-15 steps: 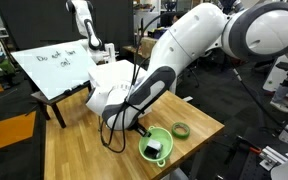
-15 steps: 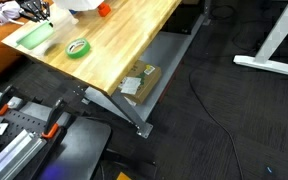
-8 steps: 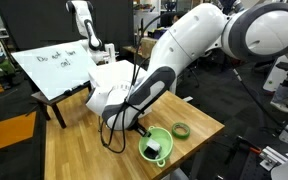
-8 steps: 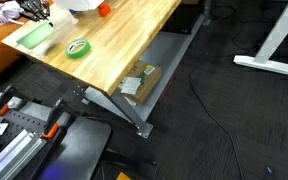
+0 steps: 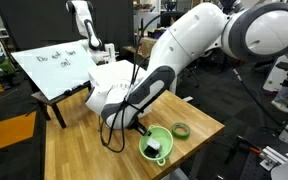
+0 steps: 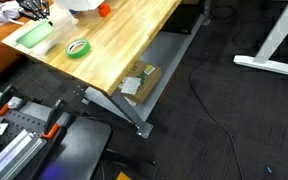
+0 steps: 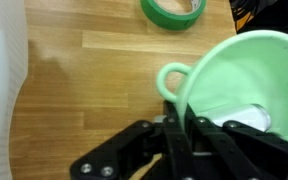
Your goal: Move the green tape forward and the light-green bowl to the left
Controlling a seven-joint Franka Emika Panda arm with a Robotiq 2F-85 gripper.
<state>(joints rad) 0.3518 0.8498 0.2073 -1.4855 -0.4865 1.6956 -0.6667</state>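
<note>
**Q:** Exterior view, where are you?
**A:** My gripper (image 5: 146, 131) is down at the light-green bowl (image 5: 162, 135). The bowl is just beside the green tape (image 5: 181, 130), above the wooden table (image 5: 74, 150). The tape lies flat and nothing touches it. The white drawer unit (image 5: 109, 88) is past the bowl, on the side away from the tape.

**Q:** Other exterior view?
**A:** The tape (image 6: 77, 47) lies flat on the table (image 6: 134, 35), near the table edge. A cardboard box (image 6: 139, 80) sits under the table, below the tape. The pale green shape beside the tape is the bowl. My jaws are at its rim.

**Q:** Wrist view, what are the jaws doing?
**A:** The tape (image 7: 172, 10) is at the top edge, with the bowl (image 7: 244, 70) near it and not touching. My gripper (image 7: 182, 128) is almost closed. The fingers (image 7: 171, 140) pinch the bowl's wall at the rim, next to its small tab. Something white shows inside the bowl, and I can't identify it.

**Q:** Progress?
**A:** My read is that the bowl step is in hand. I have the grip, but the bowl looks to be held just above the table, with the shift left not yet made. The tape sits close to the bowl with nothing on it, so I count its forward move as left to do.
</note>
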